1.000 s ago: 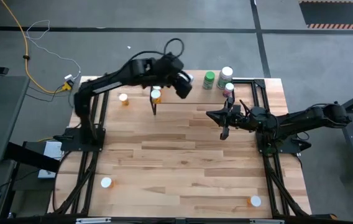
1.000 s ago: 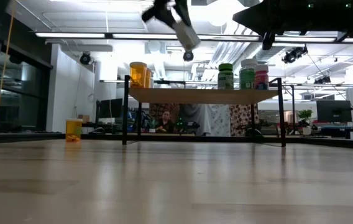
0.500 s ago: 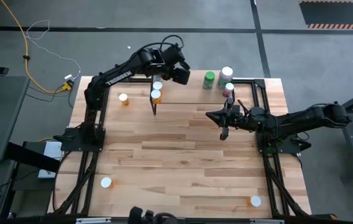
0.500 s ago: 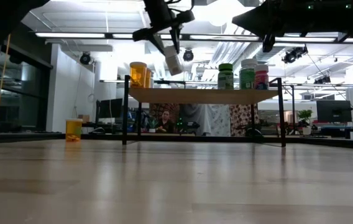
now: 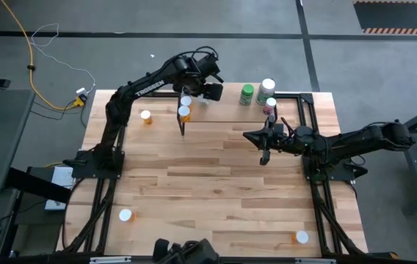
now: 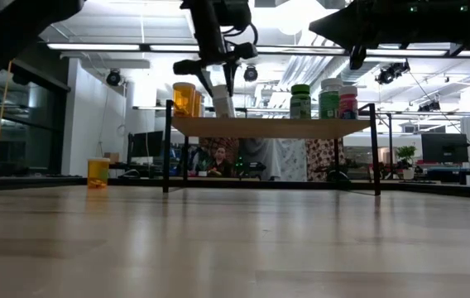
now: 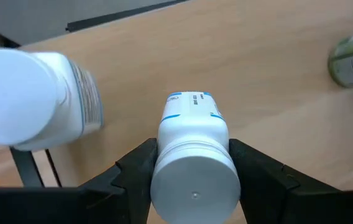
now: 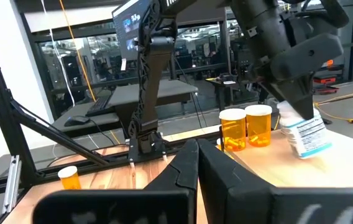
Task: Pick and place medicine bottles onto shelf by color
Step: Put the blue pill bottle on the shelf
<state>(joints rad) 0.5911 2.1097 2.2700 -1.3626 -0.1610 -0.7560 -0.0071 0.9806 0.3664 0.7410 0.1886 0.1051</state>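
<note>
My left gripper (image 5: 207, 92) is shut on a white medicine bottle (image 7: 192, 134) with a blue-edged label. It hangs over the left part of the shelf (image 5: 223, 111), just right of two orange bottles (image 8: 246, 127) standing there. In the low view the held bottle (image 6: 223, 99) reaches down to about the shelf board (image 6: 276, 127); whether it touches, I cannot tell. A green bottle (image 5: 247, 93), a white one (image 5: 267, 86) and a pinkish one (image 5: 270, 108) stand at the shelf's right end. My right gripper (image 5: 262, 149) waits shut above the table's right middle. My left gripper pinches the white bottle between its two fingers by the sides of its upper body (image 7: 162, 149), just below the white cap (image 7: 195, 186). The fingers slant down from above. The bottle hangs below them, bottom down and slightly tilted.
An orange bottle (image 5: 146, 116) stands on the table left of the shelf. White-capped bottles stand near the front edge at left (image 5: 125, 215) and right (image 5: 302, 237). Black frame rails run along both table sides. A person (image 6: 218, 161) sits in the room beyond.
My left gripper has come down toward the shelf and a little toward the table's left and far edge, its wrist rolling. The white bottle, which slanted high above the shelf, now stands nearly upright beside the orange bottles with its bottom at shelf height.
</note>
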